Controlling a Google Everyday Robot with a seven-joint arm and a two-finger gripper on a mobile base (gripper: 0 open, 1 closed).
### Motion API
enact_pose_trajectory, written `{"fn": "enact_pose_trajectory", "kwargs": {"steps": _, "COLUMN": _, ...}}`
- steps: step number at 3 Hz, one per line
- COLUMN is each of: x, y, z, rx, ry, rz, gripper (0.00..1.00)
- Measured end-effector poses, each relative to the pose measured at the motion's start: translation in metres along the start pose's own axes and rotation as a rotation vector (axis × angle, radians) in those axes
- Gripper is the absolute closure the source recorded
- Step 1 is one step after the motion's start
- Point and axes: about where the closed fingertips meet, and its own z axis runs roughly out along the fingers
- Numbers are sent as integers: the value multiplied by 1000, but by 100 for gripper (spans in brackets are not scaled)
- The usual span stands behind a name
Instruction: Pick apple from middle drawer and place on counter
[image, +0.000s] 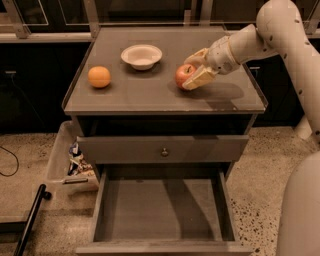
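Note:
The red apple (183, 76) rests on the counter (150, 96), right of centre. My gripper (187, 73) reaches in from the right, and its two pale fingers (198, 78) are opening around the apple. The middle drawer (161, 212) is pulled out below, and its floor is bare.
An orange (99, 76) lies on the counter's left side. A white bowl (141, 55) stands at the back centre. A shut drawer front with a small knob (164, 151) is above the open drawer. A bin with packets (71, 159) and a black pole (29, 222) are on the floor at left.

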Motion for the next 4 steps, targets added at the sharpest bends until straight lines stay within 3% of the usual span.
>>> {"fn": "enact_pose_trajectory", "kwargs": {"steps": 3, "x": 0, "y": 0, "z": 0, "rx": 0, "ry": 0, "rz": 0, "gripper": 12}}
{"fn": "enact_pose_trajectory", "kwargs": {"steps": 4, "x": 0, "y": 0, "z": 0, "rx": 0, "ry": 0, "rz": 0, "gripper": 0}}
